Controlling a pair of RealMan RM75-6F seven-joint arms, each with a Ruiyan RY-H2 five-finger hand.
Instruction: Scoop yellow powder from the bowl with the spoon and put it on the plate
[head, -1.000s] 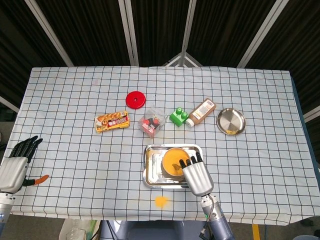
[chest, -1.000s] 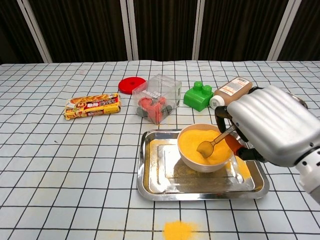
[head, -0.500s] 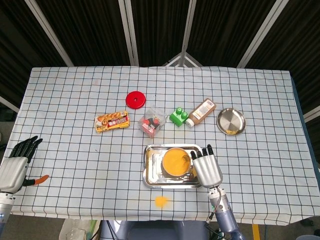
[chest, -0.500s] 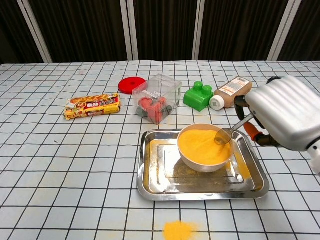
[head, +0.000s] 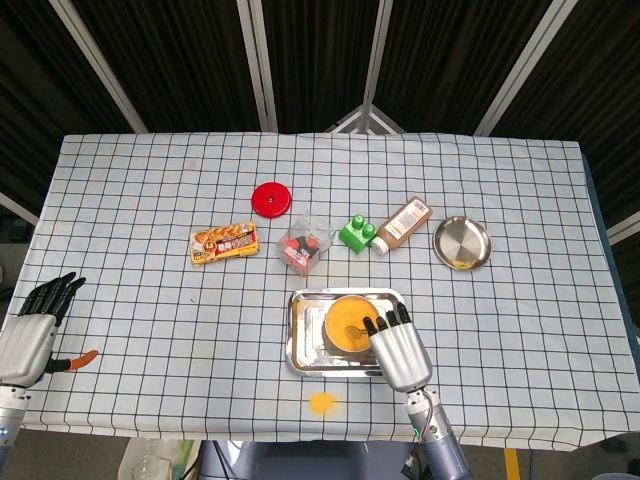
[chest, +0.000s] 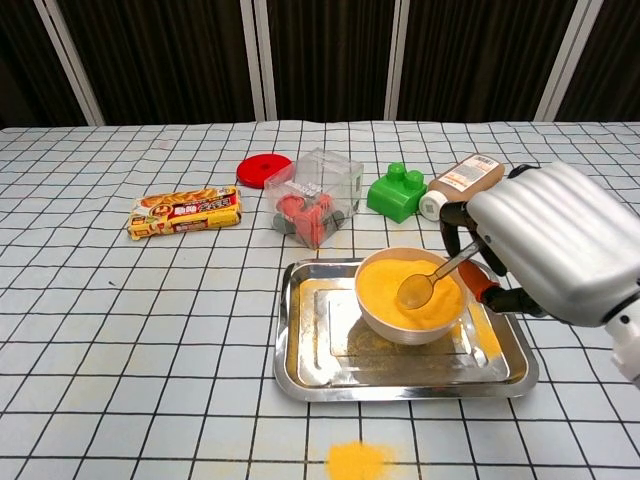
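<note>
A white bowl (chest: 388, 322) of yellow powder (chest: 385, 285) stands in a steel tray (chest: 400, 372). My right hand (chest: 545, 255) holds a clear spoon (chest: 428, 282) by its handle, just right of the bowl. The spoon's tip lies on the powder near the bowl's middle. In the head view the right hand (head: 398, 348) covers the bowl's (head: 343, 322) right side but leaves the spoon's tip in sight. The round steel plate (head: 462, 242) sits at the right with a little yellow on it, apart from the hand. My left hand (head: 25, 340) rests at the table's left edge, fingers apart, empty.
A spill of yellow powder (head: 321, 402) lies in front of the tray (head: 300, 345). Behind the tray stand a clear box (chest: 315, 195), a green block (chest: 397, 192) and a brown bottle (chest: 462, 182) lying down. A red lid (chest: 265, 168) and a snack pack (chest: 185, 213) lie further left.
My right hand has moved back left over the bowl. The spoon's tip has gone from the bowl's right rim to the middle of the powder. The left hand has stayed still.
</note>
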